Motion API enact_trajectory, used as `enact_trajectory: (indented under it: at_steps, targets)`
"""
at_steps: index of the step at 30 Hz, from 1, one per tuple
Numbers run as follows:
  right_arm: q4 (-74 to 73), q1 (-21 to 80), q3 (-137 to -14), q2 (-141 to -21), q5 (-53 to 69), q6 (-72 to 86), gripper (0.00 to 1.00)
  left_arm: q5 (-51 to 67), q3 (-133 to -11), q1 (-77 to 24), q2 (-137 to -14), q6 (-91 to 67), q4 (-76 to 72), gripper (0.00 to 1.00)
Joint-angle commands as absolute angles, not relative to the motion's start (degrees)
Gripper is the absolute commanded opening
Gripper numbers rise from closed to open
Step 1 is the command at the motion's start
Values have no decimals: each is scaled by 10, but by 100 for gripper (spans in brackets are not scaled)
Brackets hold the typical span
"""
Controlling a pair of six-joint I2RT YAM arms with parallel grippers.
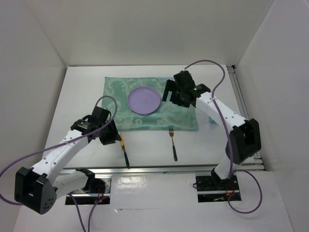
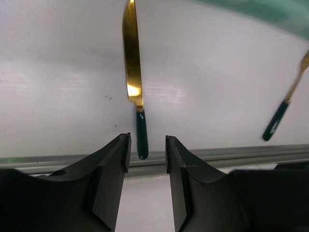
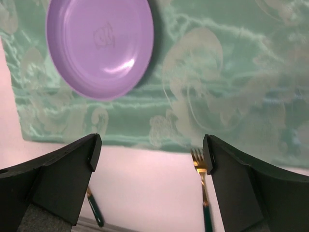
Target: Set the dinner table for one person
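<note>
Top external: knife (image 1: 124, 151) and fork (image 1: 173, 143) point away along dinner table (image 1: 82, 96); left fingers (image 2: 113, 164), right fingers (image 3: 67, 166) apart.

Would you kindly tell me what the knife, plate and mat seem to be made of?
Gold-bladed knife with dark green handle: polished metal, judging by its mirror glint; handle perhaps glossy plastic. Round lilac plate: likely smooth plastic, uniform colour with soft highlight. Teal-green patterned mat: woven cloth with satin sheen, slightly rippled.
</note>
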State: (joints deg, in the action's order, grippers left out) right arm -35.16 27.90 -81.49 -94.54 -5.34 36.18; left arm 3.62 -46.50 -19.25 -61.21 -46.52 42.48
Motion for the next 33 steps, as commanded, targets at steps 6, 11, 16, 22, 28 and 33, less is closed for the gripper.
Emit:
enact_trajectory:
  at_steps: [6,11,16,22,28,33]
  targets:
    - [-384,290,-694,-833,-76,374,100,-104,-446,-393,-709,-669,425,51]
    - [-391,290,-682,-810,-82,374,100,-127,-452,-423,-744,-699,431,54]
    - [-396,290,-682,-805,-82,374,100,-120,-425,-428,-756,-700,402,62]
    - [-396,290,-682,-805,-82,369,100,-114,-399,-433,-775,-724,381,59]
    - [-396,295,-677,-799,-82,369,100,-104,-364,-433,-781,-724,340,49]
    - [-407,295,-671,-788,-87,369,100,-105,-371,-433,-805,-737,355,31]
